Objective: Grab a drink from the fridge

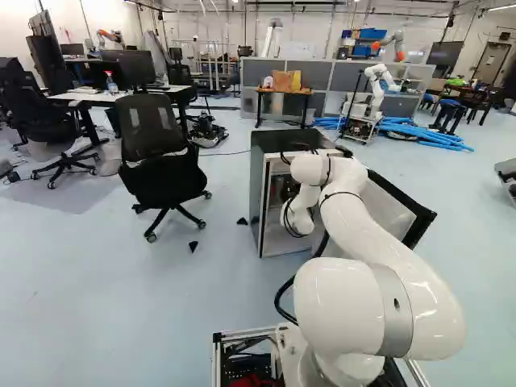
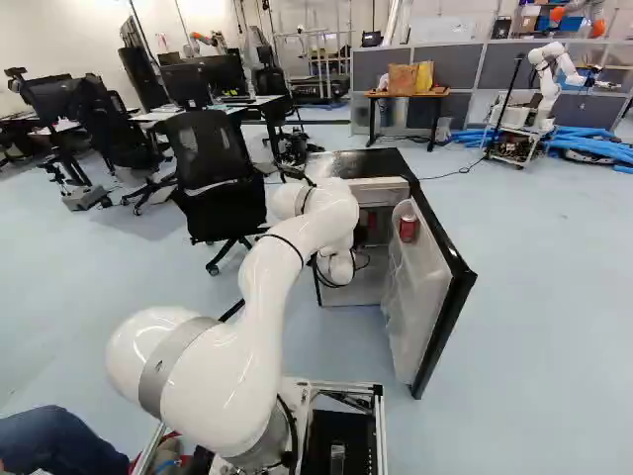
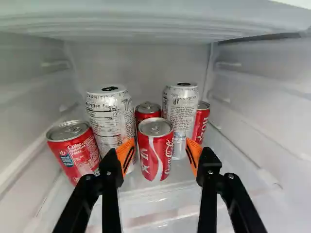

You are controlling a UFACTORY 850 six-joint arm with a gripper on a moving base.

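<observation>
"Where's the drink?"

"Likely the near red can (image 3: 154, 154), on the fridge shelf (image 3: 170, 195), with silver cans (image 3: 109, 119) (image 3: 181, 109) farther in, left and right."

"And the gripper (image 3: 160, 148)?"

"Fingers spread either side of it, grasping nothing. Looks like lining up; next, ease far enough in, then close."

"Anything the wrist view misses?"

"The right base view shows a door can (image 2: 408, 229) inside the open door (image 2: 420, 297), right of the arm (image 2: 267, 287)."

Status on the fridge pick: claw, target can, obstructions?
Claw open inside fridge. Front red can between its fingers, ungripped. Silver cans close behind on both sides; path to front can looks unblocked.
</observation>
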